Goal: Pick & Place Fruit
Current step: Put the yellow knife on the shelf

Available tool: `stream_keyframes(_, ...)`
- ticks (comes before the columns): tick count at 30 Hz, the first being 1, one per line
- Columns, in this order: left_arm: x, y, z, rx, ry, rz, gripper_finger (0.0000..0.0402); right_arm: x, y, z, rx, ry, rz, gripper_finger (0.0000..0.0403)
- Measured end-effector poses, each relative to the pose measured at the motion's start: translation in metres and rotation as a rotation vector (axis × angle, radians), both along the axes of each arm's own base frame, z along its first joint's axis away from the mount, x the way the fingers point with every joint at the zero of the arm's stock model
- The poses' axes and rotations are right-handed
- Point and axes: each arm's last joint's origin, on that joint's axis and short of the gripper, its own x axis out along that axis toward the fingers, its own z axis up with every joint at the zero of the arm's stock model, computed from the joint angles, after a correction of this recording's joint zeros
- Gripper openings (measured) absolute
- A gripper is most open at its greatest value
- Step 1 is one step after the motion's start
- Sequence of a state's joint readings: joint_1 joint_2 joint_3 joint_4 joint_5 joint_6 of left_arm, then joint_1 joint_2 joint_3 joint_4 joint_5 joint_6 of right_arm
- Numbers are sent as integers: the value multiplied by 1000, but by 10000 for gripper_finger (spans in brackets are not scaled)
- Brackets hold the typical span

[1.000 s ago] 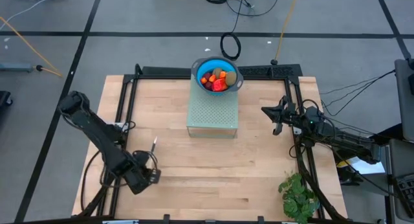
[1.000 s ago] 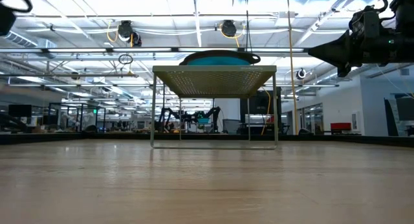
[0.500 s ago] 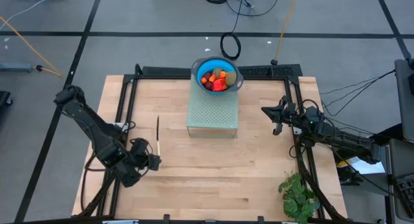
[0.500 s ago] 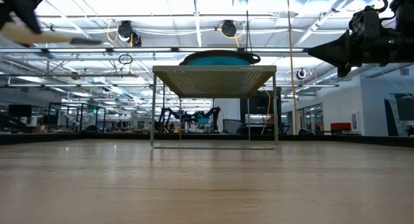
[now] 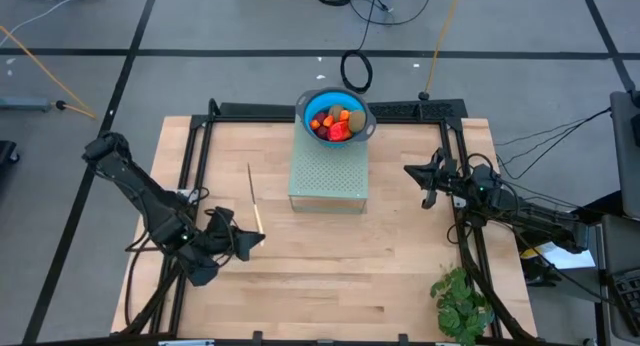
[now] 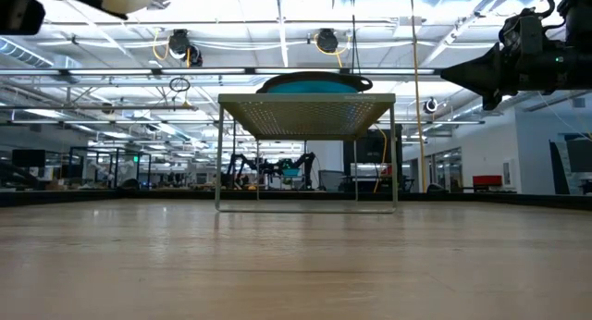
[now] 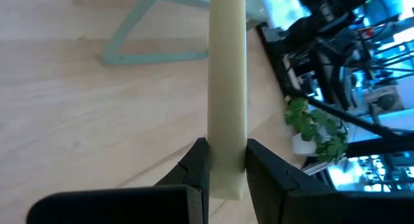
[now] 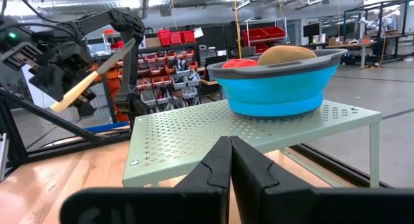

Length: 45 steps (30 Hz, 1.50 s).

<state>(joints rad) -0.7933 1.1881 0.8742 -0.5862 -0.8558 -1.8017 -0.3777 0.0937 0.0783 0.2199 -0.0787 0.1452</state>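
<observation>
Two arms are showing: left gripper (image 5: 248, 242) is clamping the knife (image 5: 253, 197) handle above the table (image 5: 400, 266); right gripper (image 5: 427, 178), fingers closed and empty, is waiting. Fruit (image 5: 336, 122) is sitting inside the blue bowl (image 5: 305, 104) on the rack (image 5: 328, 176).

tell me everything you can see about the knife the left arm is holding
The knife is slim, with a pale yellow handle and a thin dark blade. The left pincer is shut on the handle's end, its two dark fingers pressing either side. The knife is lifted clear of the wooden table, over its left half, its blade pointing away from the pincer toward the table's far edge. Nothing else touches it.
</observation>
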Motion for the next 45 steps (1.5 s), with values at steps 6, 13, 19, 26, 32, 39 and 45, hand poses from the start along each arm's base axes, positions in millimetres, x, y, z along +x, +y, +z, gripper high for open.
stream_keyframes(6, 9, 2, 5, 44, -39, -19, 65, 0, 0, 0, 0, 0, 0, 0)
stream_keyframes(13, 11, 3, 6, 46, -47, -17, 65, 0, 0, 0, 0, 0, 0, 0)
stream_keyframes(19, 15, 0, 11, 120, -69, -83, 65, 0, 0, 0, 0, 0, 0, 0)
stream_keyframes(26, 23, -7, 29, 286, -188, -180, 65, 0, 0, 0, 0, 0, 0, 0)
stream_keyframes(32, 29, -11, 47, 419, -301, -234, 65, 0, 0, 0, 0, 0, 0, 0)
stream_keyframes(39, 30, -13, 64, 521, -403, -246, 65, 0, 0, 0, 0, 0, 0, 0)
stream_keyframes(45, 30, -13, 74, 586, -459, -240, 65, 0, 0, 0, 0, 0, 0, 0)
